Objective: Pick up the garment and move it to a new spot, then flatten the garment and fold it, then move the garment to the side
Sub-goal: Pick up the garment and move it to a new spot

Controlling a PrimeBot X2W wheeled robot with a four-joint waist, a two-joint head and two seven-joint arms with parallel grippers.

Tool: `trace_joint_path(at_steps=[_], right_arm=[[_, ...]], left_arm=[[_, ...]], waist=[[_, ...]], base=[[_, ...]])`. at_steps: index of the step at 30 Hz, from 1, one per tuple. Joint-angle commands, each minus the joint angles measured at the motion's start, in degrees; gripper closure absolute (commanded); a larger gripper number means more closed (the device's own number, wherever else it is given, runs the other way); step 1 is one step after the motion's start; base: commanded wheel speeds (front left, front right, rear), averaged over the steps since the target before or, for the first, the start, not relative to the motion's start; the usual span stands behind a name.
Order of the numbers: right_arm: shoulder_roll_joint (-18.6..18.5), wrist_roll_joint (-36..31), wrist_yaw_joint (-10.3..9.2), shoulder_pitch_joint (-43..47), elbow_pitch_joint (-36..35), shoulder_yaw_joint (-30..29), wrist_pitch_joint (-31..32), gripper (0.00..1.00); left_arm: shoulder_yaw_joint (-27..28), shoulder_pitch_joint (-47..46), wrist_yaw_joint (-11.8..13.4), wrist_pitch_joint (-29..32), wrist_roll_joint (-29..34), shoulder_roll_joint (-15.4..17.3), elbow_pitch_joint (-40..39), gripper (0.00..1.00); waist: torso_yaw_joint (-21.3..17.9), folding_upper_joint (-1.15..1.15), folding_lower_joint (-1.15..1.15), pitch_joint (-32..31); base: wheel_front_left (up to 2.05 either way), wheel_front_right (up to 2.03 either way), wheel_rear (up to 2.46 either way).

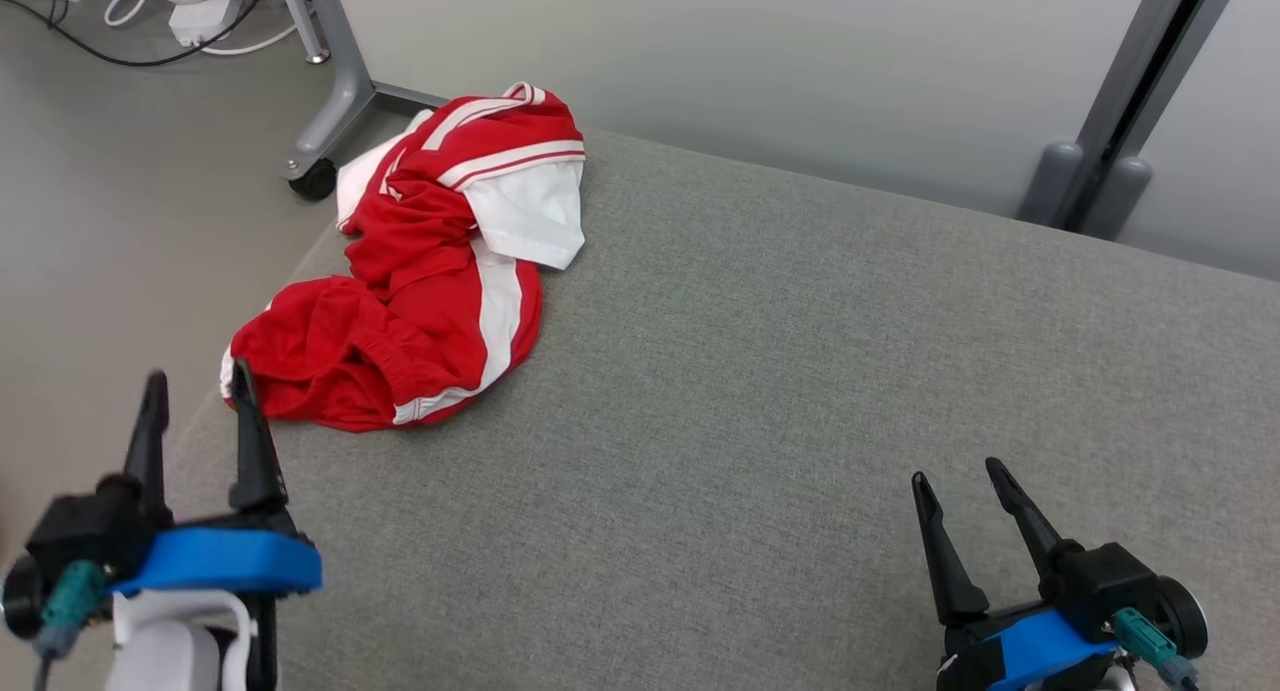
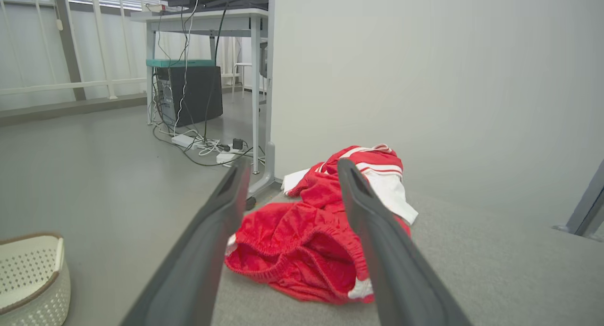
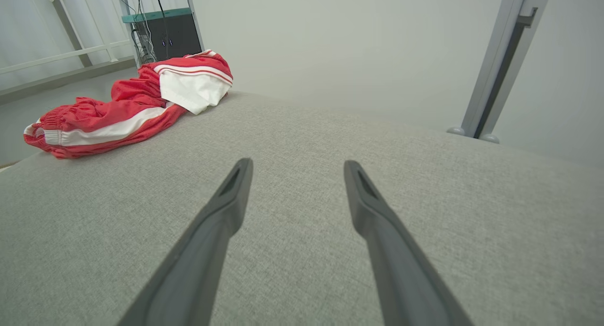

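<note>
The grey fabric-covered surface (image 1: 760,391) spreads widest, bare across its middle and right, with grey floor (image 1: 110,221) dropping away along its left edge. The garment (image 1: 430,301), a red sports piece with white side stripes and a white panel, lies crumpled at the far left corner of that surface. Its long axis runs from the near left edge away toward the far edge, leaning a little right, and its far white part appears to reach the left edge or slightly over it. The left gripper (image 1: 198,373) hangs at the near left edge with its fingers spread wide and nothing between them. The garment is straight ahead of it and a touch to its right, with the gathered elastic band as the closest end. In the left wrist view that band sits between the two fingers in the picture, though whether a tip touches cloth I cannot tell. The right gripper (image 1: 955,471) is likewise spread wide and empty over bare fabric, well apart from the garment, which lies far ahead to its left. So the left arm looks the natural one to reach first, and the open middle offers room to set the garment down. A desk leg's castor (image 1: 315,179) stands near the far corner, and a perforated white basket (image 2: 28,279) sits on the floor to the left.
</note>
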Motion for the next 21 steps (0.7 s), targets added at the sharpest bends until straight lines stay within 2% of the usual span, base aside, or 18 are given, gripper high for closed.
trace_joint_path(at_steps=[1, 3, 8, 11, 15, 21], right_arm=[[-0.2, -0.3, 0.00, -0.8, -0.2, -0.3, -0.2, 0.00], [-0.2, -0.8, 0.01, -1.0, -0.3, -0.4, -0.2, 0.00], [-0.2, -2.4, 0.01, -2.0, -0.4, -0.4, -0.2, 0.00], [-0.2, -3.4, 0.01, -3.0, -0.4, -0.2, -0.2, 0.00], [-0.2, -4.8, 0.01, -3.9, -0.5, -0.1, -0.2, 0.00], [-0.2, -6.7, 0.01, -4.9, -1.2, -1.4, -0.2, 0.00]], left_arm=[[0.2, -2.0, -0.6, -0.1, -0.2, 0.7, 0.1, 0.00], [-0.9, -5.4, -2.2, 2.4, 0.6, 3.5, 1.8, 0.00], [-4.2, -14.0, -5.1, 11.0, -3.1, 6.8, 9.3, 0.00], [-7.6, -17.6, -5.6, 15.2, -5.1, 8.2, 14.7, 0.00], [-11.8, -19.9, -5.6, 20.4, -10.7, 8.2, 20.3, 0.00], [-20.3, -20.1, -5.7, 23.4, -18.4, 11.2, 22.7, 0.00]], waist=[[-0.2, 0.00, 0.00, 0.3], [-0.5, 0.00, 0.00, 1.0], [-1.6, 0.00, 0.00, 3.3], [-2.5, 0.00, 0.00, 4.9], [-4.0, 0.00, 0.00, 6.9], [-5.6, 0.00, 0.00, 10.3]], base=[[0.00, 0.00, 0.00], [0.00, 0.00, 0.00], [0.00, 0.00, 0.00], [0.00, 0.00, 0.00], [0.00, 0.00, 0.00], [0.00, 0.00, 0.00]])
